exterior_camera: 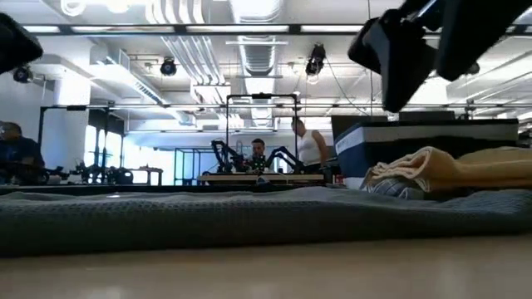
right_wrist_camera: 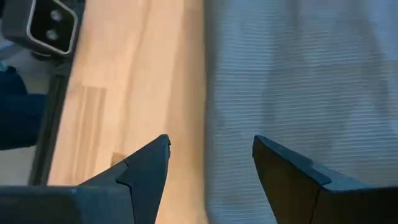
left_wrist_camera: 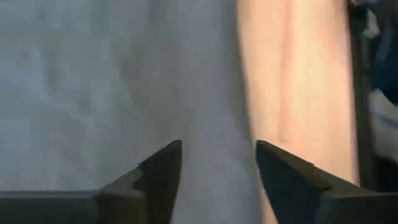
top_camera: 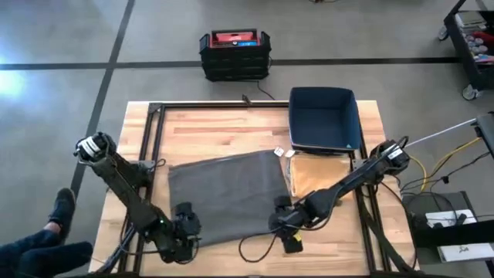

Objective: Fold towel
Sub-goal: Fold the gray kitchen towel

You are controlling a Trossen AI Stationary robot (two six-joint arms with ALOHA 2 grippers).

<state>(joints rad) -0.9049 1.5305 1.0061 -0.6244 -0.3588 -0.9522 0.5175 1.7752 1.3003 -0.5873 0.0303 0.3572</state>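
A grey towel (top_camera: pixel 228 195) lies spread flat, a rough four-sided shape, across the middle of a pale wooden table (top_camera: pixel 201 135) with visible plank grain. Its weave shows fine ribbed lines in the right wrist view. Just beside its right edge sits a crumpled mustard-yellow cloth (top_camera: pixel 320 176), soft and bunched into folds. Behind that cloth stands a dark blue bin (top_camera: pixel 324 120) with fabric-like walls, rectangular and open-topped; nothing can be made out inside it.

The left gripper (top_camera: pixel 184 222) hangs over the towel's front left corner, its two dark wedge-shaped fingers (left_wrist_camera: pixel 158 171) spread apart with grey cloth and bare wood showing between them. The right gripper (top_camera: pixel 284 218) hangs over the towel's front right corner, its fingers (right_wrist_camera: pixel 146 168) likewise parted, straddling the towel's edge where it meets the wood. Neither holds anything.

A black metal frame (top_camera: pixel 154 131) borders the tabletop. On the grey concrete floor beyond the table rests a black crate (top_camera: pixel 234 54) with a red top. In the room behind are bright ceiling lights, another workstation, and people (exterior_camera: pixel 309 145) far off.
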